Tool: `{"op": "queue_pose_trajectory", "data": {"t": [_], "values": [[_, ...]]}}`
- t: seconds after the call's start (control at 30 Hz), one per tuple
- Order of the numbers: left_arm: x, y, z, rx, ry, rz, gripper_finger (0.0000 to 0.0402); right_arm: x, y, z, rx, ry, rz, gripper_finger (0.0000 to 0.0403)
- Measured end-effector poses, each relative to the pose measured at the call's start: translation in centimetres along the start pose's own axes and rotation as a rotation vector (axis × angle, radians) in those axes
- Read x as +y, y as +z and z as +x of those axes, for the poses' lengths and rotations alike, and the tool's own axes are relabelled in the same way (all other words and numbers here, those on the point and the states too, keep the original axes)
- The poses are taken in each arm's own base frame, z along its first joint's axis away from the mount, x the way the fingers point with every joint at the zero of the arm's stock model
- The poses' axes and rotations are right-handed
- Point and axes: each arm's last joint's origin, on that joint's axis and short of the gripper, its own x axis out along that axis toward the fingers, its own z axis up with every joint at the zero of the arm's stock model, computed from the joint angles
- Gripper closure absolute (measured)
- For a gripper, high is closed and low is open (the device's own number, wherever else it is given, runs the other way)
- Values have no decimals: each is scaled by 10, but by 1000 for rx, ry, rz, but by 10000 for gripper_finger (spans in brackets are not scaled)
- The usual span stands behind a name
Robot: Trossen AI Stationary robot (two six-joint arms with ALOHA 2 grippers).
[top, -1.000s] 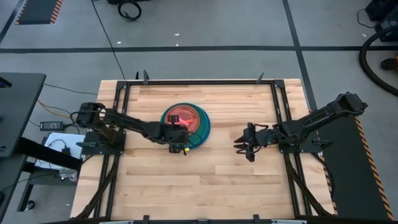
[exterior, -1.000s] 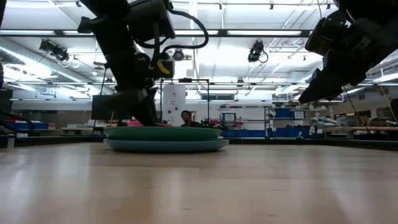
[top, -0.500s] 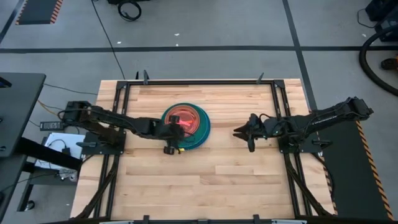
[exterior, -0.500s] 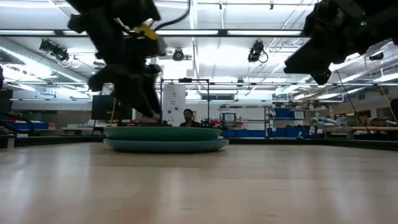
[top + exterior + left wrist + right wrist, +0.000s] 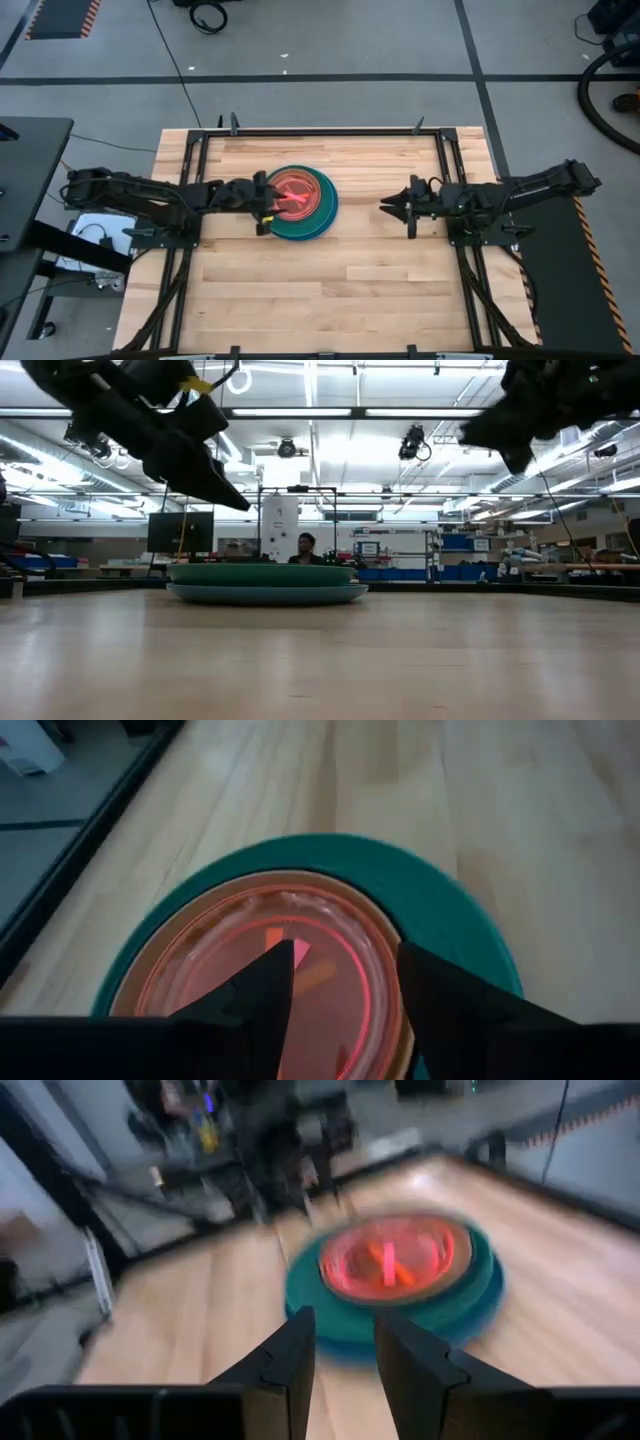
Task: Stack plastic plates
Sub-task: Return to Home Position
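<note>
2 blk jointed arms, yellow tag

The translucent red-orange round plastic plate on top covers most of the stack of plates beneath; the low view shows two of them. The right wrist view blurs the stack. Dark fingers of the left gripper hide its near edge. The low view's top edge crops the left arm and the right arm.
</note>
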Motion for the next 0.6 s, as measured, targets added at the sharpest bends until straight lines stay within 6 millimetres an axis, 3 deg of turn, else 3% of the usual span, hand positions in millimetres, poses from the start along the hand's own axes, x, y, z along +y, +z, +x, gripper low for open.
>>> {"op": "queue_pose_trajectory", "data": {"t": [0.27,0.6], "values": [[3,-2,-14,-202,11,-74,214,-5,12,-21,-114,-40,-17,288],[4,4,-31,-277,2,-150,214,-5,28,-29,-268,-12,33,289]]}}
